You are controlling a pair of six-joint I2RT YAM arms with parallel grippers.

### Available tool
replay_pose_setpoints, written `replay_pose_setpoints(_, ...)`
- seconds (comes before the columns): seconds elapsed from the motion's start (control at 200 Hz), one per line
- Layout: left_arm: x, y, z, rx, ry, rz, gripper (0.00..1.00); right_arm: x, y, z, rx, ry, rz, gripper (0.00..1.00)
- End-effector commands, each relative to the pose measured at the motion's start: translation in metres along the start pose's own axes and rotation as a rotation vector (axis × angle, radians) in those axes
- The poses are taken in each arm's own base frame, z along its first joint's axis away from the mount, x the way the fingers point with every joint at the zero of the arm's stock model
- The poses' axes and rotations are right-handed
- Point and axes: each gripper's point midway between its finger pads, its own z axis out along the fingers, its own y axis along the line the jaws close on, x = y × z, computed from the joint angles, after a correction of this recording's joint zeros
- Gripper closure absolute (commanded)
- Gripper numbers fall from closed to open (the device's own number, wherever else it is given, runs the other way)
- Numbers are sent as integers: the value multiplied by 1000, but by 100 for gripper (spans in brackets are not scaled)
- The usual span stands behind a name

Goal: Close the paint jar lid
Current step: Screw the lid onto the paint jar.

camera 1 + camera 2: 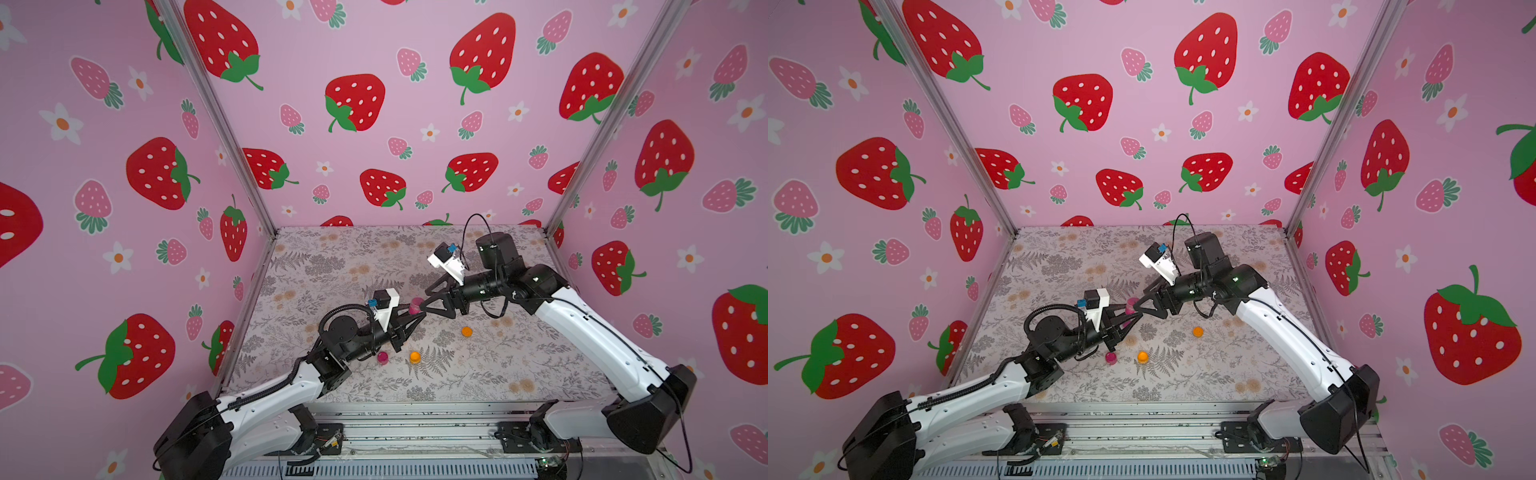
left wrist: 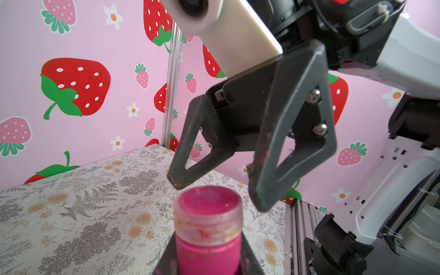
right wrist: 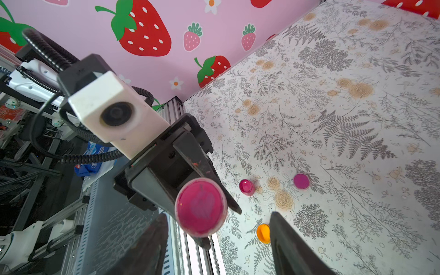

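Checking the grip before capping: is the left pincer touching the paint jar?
Touching. The left wrist view shows the paint jar wedged inside the left pincer, its dark fingers pressed against both sides.

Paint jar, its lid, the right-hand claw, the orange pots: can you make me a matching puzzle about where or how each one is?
Things:
1 paint jar
2 lid
3 right gripper
4 orange pots

States:
A jaws open, close to the lid
B standing on the table
C clamped in the left gripper
D sitting on top of the jar

Pairs: 1-C, 2-D, 3-A, 4-B.
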Motion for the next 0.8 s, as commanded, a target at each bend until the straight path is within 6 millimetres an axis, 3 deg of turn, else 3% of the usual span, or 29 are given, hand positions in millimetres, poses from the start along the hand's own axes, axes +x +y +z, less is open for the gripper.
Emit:
replay_pose_setpoints(0.0,-17,-8,-1,37,-55,13,79,-2,17,0,-64,-8,-53,34)
replay_pose_setpoints(0.37,-15,-8,2,41,-46,11,79,-4,16,9,-67,4,-47,47)
replay_pose_setpoints(0.53,-15,-7,2,36,-48,14,79,-2,16,14,-65,15,-45,65)
replay_pose_setpoints(0.675,-20,-5,3,23,-58,28,79,3,16,23,-57,31,-27,74)
replay_pose_setpoints(0.795,-30,10,5,-65,-93,59,79,3,9,35,3,9,22,85)
